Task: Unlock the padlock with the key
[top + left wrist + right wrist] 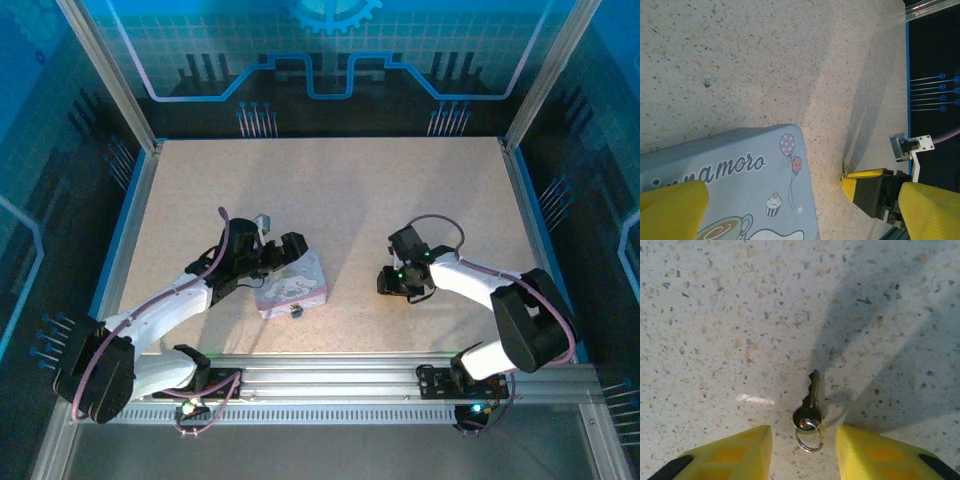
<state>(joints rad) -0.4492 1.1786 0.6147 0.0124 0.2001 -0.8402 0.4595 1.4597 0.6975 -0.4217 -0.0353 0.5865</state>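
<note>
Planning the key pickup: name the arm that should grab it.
Right. The right gripper is open, with the key lying flat on the table between its fingers, ring end nearest. The left gripper hangs open over the tin box, away from the key.
</note>
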